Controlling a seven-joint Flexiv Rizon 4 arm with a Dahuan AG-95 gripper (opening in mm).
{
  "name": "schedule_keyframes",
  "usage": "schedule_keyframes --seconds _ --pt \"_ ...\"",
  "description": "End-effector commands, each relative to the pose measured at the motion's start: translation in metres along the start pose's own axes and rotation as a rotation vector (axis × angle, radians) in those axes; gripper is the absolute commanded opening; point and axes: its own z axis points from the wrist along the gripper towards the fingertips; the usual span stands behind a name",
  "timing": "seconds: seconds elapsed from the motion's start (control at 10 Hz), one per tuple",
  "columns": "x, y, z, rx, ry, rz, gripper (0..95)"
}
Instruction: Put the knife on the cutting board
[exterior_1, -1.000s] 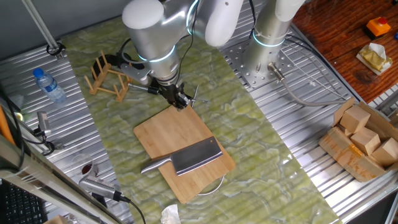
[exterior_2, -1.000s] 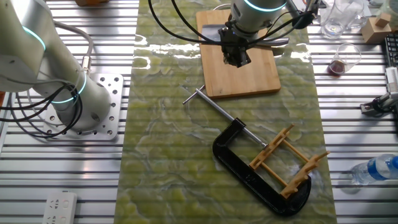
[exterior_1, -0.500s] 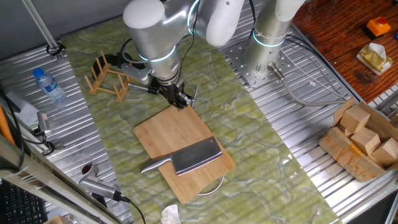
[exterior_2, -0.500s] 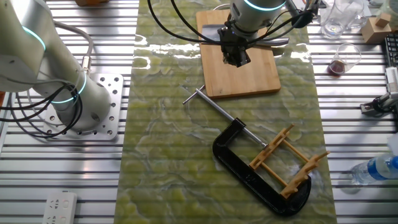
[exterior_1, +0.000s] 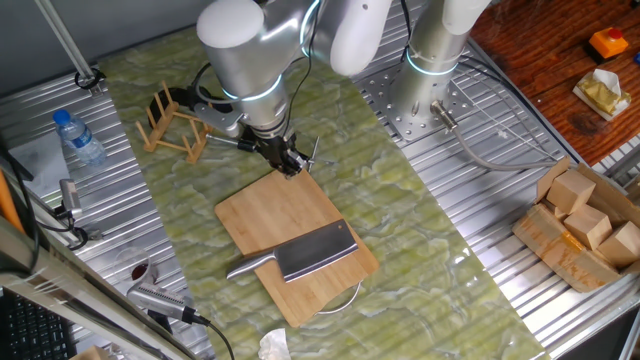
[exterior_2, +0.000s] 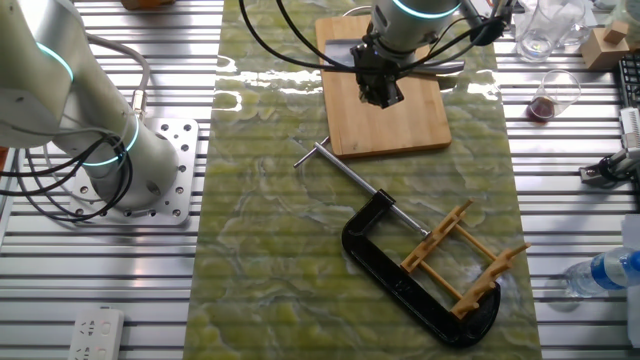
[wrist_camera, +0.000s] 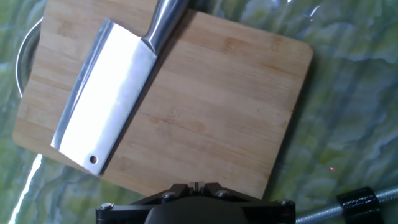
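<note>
The knife (exterior_1: 298, 254) lies flat on the cutting board (exterior_1: 285, 215), its broad blade toward the board's near right part and its steel handle reaching past the board's left edge in one fixed view. In the hand view the blade (wrist_camera: 102, 106) runs diagonally across the board's (wrist_camera: 217, 112) left half, with a small hole near its lower corner and the handle leaving the top of the picture. No maker's mark or writing can be read on blade or board.

The hand (exterior_1: 289, 160) hangs above the board's far corner, apart from the knife and holding nothing. In the other fixed view the hand (exterior_2: 381, 92) stands over the board (exterior_2: 395, 120); its fingers are pressed together.

A green marbled mat (exterior_1: 420, 230) covers the table (exterior_1: 490, 190). A black C-clamp (exterior_2: 400, 270) with its thin metal screw rod (exterior_2: 345, 172) lies on the mat near a small wooden dowel rack (exterior_2: 460, 255). A water bottle (exterior_1: 78, 137) with a blue cap stands at the left; its label is too small to read. Wooden blocks (exterior_1: 585, 225) sit in a box at the right.
</note>
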Motion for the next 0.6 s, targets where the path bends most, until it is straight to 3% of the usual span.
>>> schedule_keyframes --seconds 0.1,0.6 --pt "0.0022 0.0005 -0.0033 0.001 -0.003 0.007 0.0" --pt "0.0011 0.0005 -0.0037 0.000 -0.002 0.005 0.0"
